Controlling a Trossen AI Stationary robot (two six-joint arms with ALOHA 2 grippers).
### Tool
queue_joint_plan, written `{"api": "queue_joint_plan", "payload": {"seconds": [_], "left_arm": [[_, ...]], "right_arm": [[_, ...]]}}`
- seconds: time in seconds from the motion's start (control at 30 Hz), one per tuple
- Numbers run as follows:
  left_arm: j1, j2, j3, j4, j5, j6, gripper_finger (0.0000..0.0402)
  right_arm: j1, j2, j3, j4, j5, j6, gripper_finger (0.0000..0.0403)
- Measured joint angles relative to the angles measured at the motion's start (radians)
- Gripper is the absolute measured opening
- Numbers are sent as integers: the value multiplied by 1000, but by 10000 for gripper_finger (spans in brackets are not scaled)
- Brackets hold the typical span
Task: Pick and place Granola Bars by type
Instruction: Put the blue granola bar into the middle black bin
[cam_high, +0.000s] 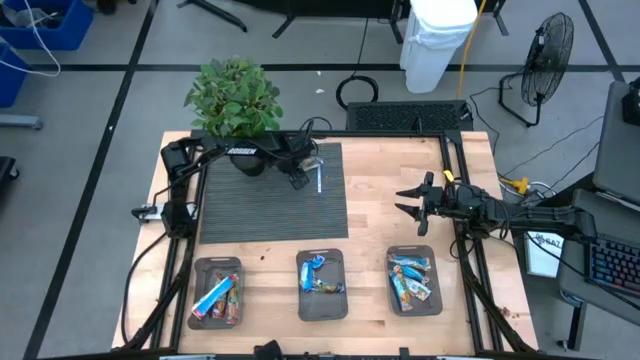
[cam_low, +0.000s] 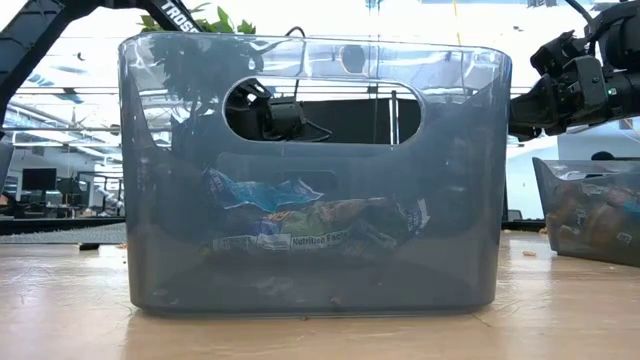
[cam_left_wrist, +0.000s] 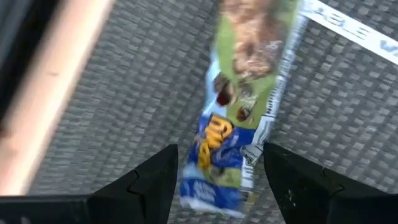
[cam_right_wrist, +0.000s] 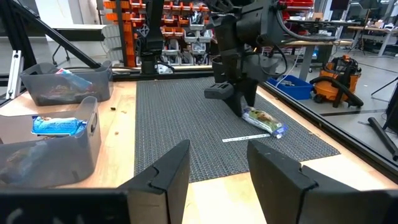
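The wooden tabletop (cam_high: 400, 170) carries a dark ribbed mat (cam_high: 265, 215) on its left half, with a potted plant (cam_high: 233, 98) at the mat's far edge. Along the near edge stand three clear bins: the left bin (cam_high: 217, 291), the middle bin (cam_high: 322, 285) and the right bin (cam_high: 414, 280), each holding wrapped granola bars, and the middle one fills the low view.

The left end effector (cam_left_wrist: 217, 171) hangs over the mat's far right part, its fingers spread wide on either side of a single granola bar (cam_left_wrist: 239, 106) in a green-and-blue wrapper that lies flat on the mat. Whether the fingers touch the bar cannot be told.

The right end effector (cam_high: 412, 203) hovers above bare wood to the right of the mat, beyond the right bin, its fingers apart and holding nothing.
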Motion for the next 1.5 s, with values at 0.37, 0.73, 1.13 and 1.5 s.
{"api": "queue_joint_plan", "payload": {"seconds": [0.37, 0.73, 1.13, 1.5], "left_arm": [[-43, -3, -33, -17, 157, -46, 196], [-86, -23, -33, -17, 142, -19, 18], [-159, -208, -24, 59, 166, 49, 13], [-374, -401, -23, 48, 229, 67, 12]], "right_arm": [[0, 0, 0, 0, 0, 0, 151], [0, 0, 0, 0, 0, 0, 151], [0, 2, 0, 2, 0, 0, 151], [0, 4, 0, 2, 0, 0, 151]]}}
